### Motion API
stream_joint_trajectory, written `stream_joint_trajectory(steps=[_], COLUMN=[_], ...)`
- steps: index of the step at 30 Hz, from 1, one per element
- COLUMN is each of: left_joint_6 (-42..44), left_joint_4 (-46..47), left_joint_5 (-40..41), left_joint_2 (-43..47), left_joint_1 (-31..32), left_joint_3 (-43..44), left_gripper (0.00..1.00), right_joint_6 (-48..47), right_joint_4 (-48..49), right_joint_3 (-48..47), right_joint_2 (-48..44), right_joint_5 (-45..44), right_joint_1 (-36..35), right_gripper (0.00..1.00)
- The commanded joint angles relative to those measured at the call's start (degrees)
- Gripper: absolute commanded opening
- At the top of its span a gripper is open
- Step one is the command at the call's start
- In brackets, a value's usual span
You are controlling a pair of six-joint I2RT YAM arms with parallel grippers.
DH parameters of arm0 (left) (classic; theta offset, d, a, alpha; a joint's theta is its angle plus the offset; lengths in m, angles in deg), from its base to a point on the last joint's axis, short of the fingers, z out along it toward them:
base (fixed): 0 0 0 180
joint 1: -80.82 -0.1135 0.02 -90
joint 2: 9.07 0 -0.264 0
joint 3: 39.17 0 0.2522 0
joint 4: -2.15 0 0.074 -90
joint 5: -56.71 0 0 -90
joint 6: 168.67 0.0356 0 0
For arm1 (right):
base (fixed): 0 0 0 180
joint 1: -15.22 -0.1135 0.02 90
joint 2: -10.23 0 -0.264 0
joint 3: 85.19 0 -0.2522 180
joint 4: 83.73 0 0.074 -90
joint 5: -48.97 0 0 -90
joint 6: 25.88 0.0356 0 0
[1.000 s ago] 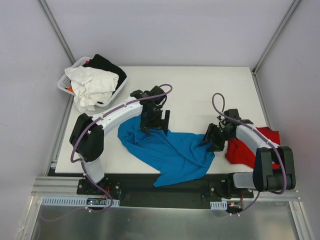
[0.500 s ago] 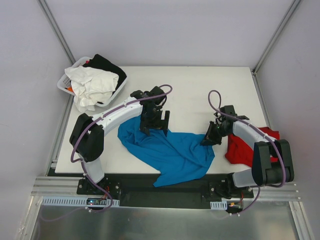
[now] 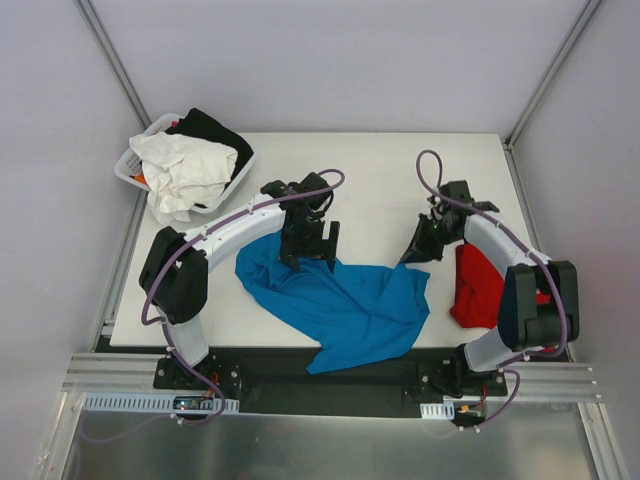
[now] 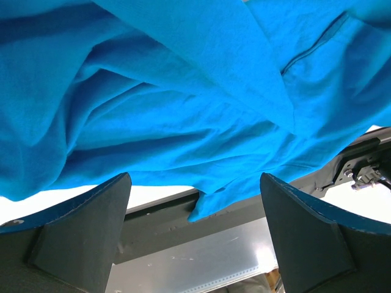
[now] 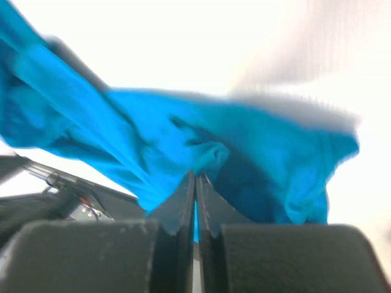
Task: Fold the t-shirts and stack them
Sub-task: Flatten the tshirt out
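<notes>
While the right gripper (image 3: 418, 252) has its jaws pressed together on a thin fold at the right edge of the turquoise t-shirt (image 3: 340, 305), the job looks to be spreading that shirt flat for folding. It lies crumpled across the near middle of the table (image 3: 380, 170), its hem spilling over the near edge. A low, slow pull outward should open the creases without dragging the whole garment. The left gripper (image 4: 194, 180) hovers over the shirt's far-left part, jaws wide and holding nothing; a pinch there would anchor the cloth. The red t-shirt (image 3: 478, 290) lies folded just beside the right forearm, so pulling that way risks tangling both. A laundry basket (image 3: 135, 160) holding white and black garments sits well apart at the far-left corner.
</notes>
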Motion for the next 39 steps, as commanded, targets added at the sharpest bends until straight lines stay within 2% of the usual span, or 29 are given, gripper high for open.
stream_joint_trajectory(steps=[1, 2, 9, 16, 24, 36, 39], left_joint_6=[0.32, 0.23, -0.12, -0.56, -0.83, -1.88, -2.32], left_joint_4=[-1.09, -1.09, -1.0, -0.39, 0.14, 0.32, 0.32], left_joint_5=[0.51, 0.34, 0.78, 0.6, 0.07, -0.28, -0.28], left_joint_2=[-0.16, -0.16, 1.16, 2.13, 1.6, 3.18, 3.71], left_joint_1=[0.47, 0.47, 0.47, 0.56, 0.47, 0.47, 0.56], left_joint_3=[1.44, 1.62, 0.65, -1.54, -1.54, -4.0, -4.88], left_gripper=[0.87, 0.87, 0.88, 0.88, 0.88, 0.88, 0.87], right_joint_6=[-1.8, -1.71, -0.48, 1.28, 1.46, 1.81, 1.72], right_joint_4=[-2.96, -3.49, -7.71, -9.56, -9.48, -5.87, -6.74], right_joint_3=[-13.72, -19.41, -40.95, -54.68, -62.88, -64.29, -66.73], right_joint_2=[7.77, 9.78, 23.76, 32.03, 37.83, 44.51, 48.2], right_joint_5=[-0.98, -0.63, -0.1, 1.39, 4.56, 7.28, 11.31], right_joint_1=[2.04, 2.4, 6.26, 8.56, 12.59, 16.64, 16.73], right_gripper=[0.01, 0.01, 0.01, 0.01, 0.01, 0.01, 0.03])
